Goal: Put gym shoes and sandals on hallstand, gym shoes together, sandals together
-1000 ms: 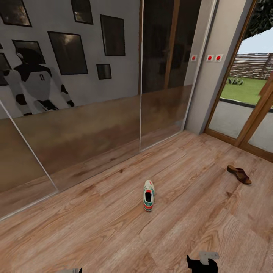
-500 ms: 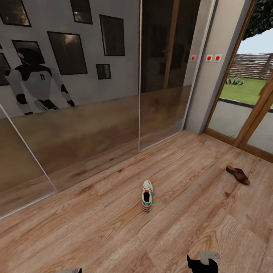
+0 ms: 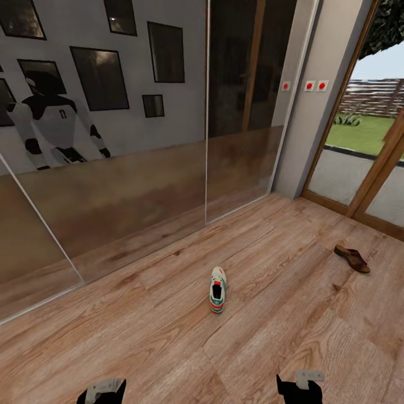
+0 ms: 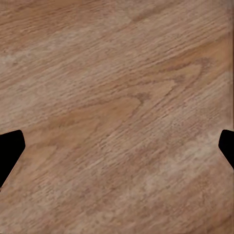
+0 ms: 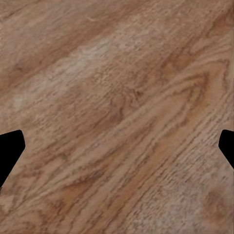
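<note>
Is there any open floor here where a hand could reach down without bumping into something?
Plenty. The floor is bare between the sneaker and the mirrored doors, and between sneaker and sandal. Both wrist views show bare planks under the open left gripper and right gripper. Nowhere is crowded; the sandal sits nearest the glass door.

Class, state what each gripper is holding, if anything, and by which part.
Nothing is held. Left gripper and right gripper have open jaws over bare corridor floor.
</note>
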You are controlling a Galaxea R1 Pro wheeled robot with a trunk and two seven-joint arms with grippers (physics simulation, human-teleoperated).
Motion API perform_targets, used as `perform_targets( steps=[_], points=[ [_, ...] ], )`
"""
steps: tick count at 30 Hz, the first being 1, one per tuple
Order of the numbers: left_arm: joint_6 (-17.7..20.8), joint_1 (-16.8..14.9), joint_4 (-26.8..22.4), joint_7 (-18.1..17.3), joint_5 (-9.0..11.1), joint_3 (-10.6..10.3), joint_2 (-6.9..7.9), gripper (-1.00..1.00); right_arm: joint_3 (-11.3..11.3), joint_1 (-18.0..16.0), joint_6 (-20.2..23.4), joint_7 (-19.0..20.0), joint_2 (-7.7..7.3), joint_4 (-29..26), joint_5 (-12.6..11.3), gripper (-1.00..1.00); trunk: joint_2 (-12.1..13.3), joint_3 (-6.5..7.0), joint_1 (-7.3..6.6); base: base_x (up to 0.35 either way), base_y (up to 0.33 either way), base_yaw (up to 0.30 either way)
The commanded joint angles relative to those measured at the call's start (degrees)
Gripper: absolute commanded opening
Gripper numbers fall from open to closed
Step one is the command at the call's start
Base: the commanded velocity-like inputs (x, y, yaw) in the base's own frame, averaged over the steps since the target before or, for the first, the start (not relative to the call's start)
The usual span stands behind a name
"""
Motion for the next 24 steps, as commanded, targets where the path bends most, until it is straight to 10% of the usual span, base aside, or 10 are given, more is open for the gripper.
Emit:
perform_targets(
  steps=[1, 11, 24],
  points=[
    [0.65, -0.88, 0.06, -0.57, 0.56, 0.11, 0.00, 1.00, -0.29, -0.04, -0.13, -0.29, 0.10, -0.39, 0.61, 1.00, -0.02, -0.05, -0.01, 0.000, 0.000, 0.000],
    [11.53, -9.32, -0.07, -0.82, 0.20, -0.17, 0.16, 1.00, -0.31, -0.04, 4.26, -0.38, 2.72, -11.13, 0.61, 1.00, -0.02, -0.05, -0.01, 0.000, 0.000, 0.000],
    [17.02, -17.46, -0.82, -1.67, -3.22, -0.28, -0.16, 1.00, -0.31, -0.12, 24.98, -0.48, 6.99, -25.60, 0.61, 1.00, -0.02, -0.05, -0.01, 0.000, 0.000, 0.000]
  ],
)
